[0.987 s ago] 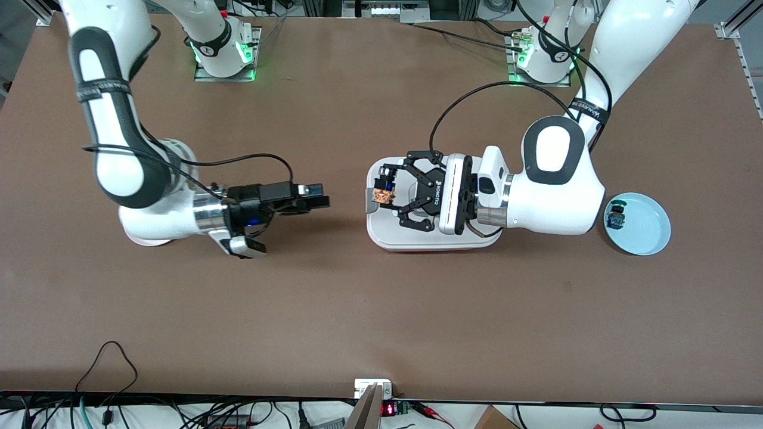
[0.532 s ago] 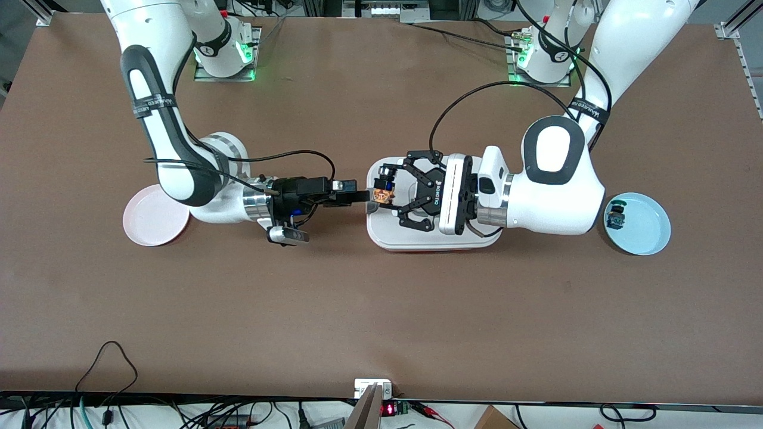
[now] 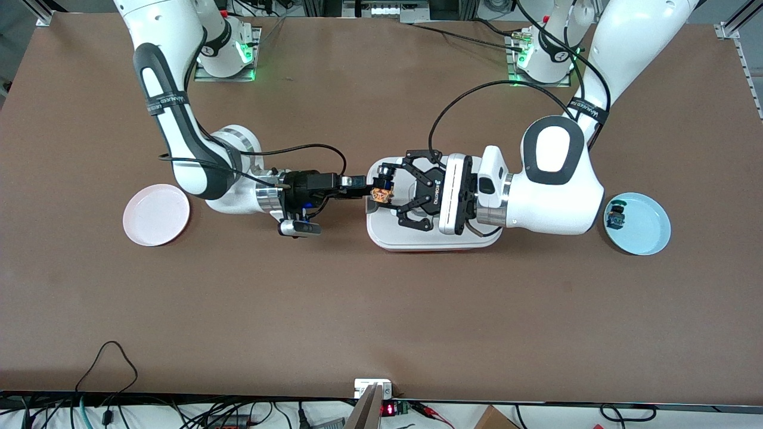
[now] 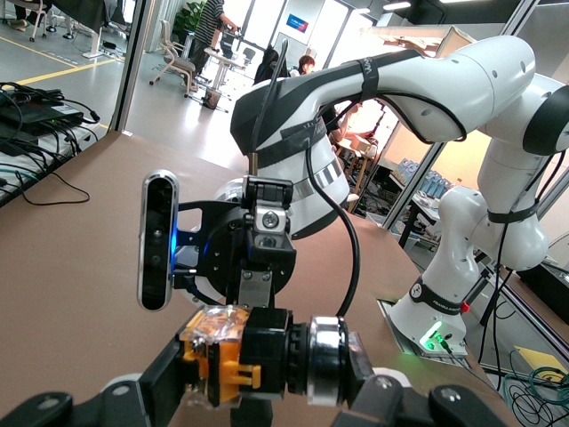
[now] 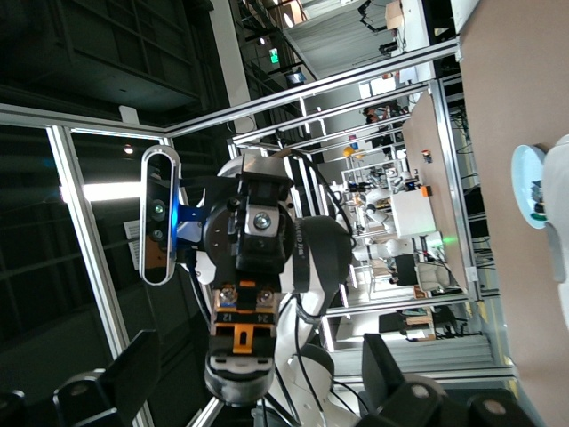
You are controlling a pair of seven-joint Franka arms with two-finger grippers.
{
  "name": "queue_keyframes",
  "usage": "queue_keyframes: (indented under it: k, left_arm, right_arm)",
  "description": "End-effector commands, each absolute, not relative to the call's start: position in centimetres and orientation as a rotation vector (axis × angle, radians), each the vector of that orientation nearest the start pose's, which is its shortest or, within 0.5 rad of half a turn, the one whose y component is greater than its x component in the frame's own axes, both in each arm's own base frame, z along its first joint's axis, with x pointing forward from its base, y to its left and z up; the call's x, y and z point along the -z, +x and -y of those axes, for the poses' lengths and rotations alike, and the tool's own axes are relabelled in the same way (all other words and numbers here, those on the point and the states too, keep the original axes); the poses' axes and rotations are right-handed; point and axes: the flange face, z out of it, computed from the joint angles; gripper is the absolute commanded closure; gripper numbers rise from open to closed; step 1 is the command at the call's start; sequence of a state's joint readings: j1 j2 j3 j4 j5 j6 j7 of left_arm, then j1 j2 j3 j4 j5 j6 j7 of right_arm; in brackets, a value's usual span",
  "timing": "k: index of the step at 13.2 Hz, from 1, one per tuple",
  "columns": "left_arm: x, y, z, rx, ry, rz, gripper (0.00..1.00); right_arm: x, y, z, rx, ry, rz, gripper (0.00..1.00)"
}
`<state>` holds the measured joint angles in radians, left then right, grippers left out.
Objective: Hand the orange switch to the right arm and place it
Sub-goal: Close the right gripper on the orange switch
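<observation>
Orange switch (image 3: 380,195) sits clamped in the left claw (image 3: 381,195), held in the air over the edge of a white tray (image 3: 435,238) at mid-tabletop (image 3: 381,310). The right claw (image 3: 365,186) is level with it, fingers spread on either side of the switch without gripping. A pink plate (image 3: 156,215) and a light blue plate (image 3: 644,229) lie toward opposite ends.

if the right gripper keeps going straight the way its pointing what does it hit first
Most likely the orange switch, held up over the white tray by the shut left gripper. The right gripper is open and points straight at it; exact depth alignment is unclear.
</observation>
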<state>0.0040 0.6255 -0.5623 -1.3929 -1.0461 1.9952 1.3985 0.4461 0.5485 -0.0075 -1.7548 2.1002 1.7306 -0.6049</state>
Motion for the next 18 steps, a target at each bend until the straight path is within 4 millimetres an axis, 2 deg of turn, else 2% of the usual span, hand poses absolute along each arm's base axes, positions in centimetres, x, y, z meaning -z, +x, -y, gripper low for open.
queue_keyframes:
  k: [1, 4, 8, 11, 13, 15, 17, 18]
  left_arm:
    - [-43.5, 63.5, 34.9, -0.628, 1.461, 1.207, 1.00]
    - [-43.3, 63.4, 35.1, -0.625, 1.458, 1.208, 1.00]
    - [-43.6, 63.5, 35.0, -0.631, 1.458, 1.208, 1.00]
    - [-43.4, 63.6, 34.8, -0.630, 1.461, 1.206, 1.00]
    - [-43.4, 63.6, 34.7, -0.629, 1.459, 1.207, 1.00]
    - [-43.1, 63.5, 35.0, -0.621, 1.459, 1.205, 0.99]
    - [-43.3, 63.4, 35.3, -0.625, 1.457, 1.207, 0.99]
    - [-43.3, 63.3, 35.4, -0.624, 1.456, 1.208, 0.99]
  right_arm:
    - [-33.6, 57.3, -37.5, -0.128, -1.285, -0.230, 0.03]
    - [-33.8, 57.2, -38.3, -0.119, -1.280, -0.249, 0.11]
    - [-33.8, 57.2, -38.2, -0.116, -1.280, -0.249, 0.30]
    - [-33.8, 57.5, -37.7, -0.116, -1.276, -0.248, 0.34]
    - [-33.8, 57.6, -37.5, -0.118, -1.275, -0.249, 0.41]
    - [-33.8, 57.6, -37.5, -0.117, -1.275, -0.248, 0.54]
    - [-33.8, 57.6, -37.5, -0.113, -1.275, -0.245, 0.74]
    - [-33.7, 57.6, -37.4, -0.112, -1.277, -0.248, 0.88]
